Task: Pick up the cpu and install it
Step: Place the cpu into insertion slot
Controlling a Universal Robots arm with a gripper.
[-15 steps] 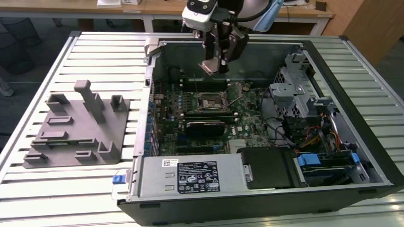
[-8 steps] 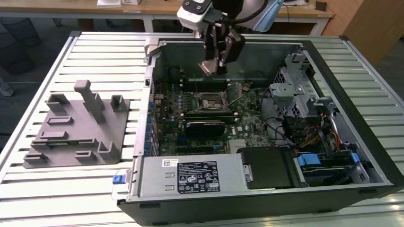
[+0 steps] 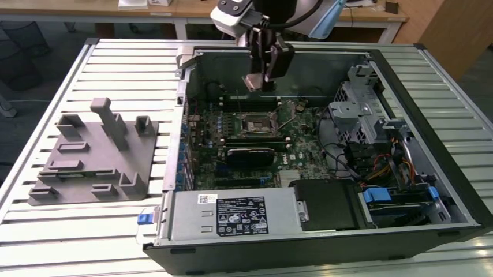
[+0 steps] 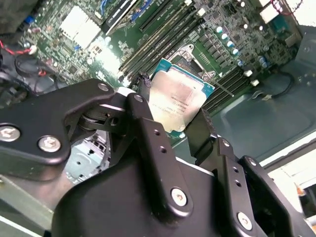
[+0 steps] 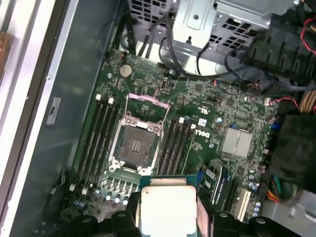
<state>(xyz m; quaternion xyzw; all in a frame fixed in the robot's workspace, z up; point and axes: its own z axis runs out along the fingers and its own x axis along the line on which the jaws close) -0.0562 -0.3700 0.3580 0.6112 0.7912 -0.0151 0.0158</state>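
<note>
The cpu, a flat square chip with a shiny silver top, hangs in the air over the back of the open computer case. My gripper is shut on it, one black finger on each side edge. In both wrist views the cpu sits between the fingers. The open black socket with its metal frame lies on the green motherboard, below and a little forward of the chip. The socket holds nothing, and its cover frame is folded back.
A grey fixture block with upright posts stands on the slatted table at the exterior view's left. Inside the case, memory slots flank the socket. A metal drive cage and cables are at the exterior view's right, and a power supply is at the front.
</note>
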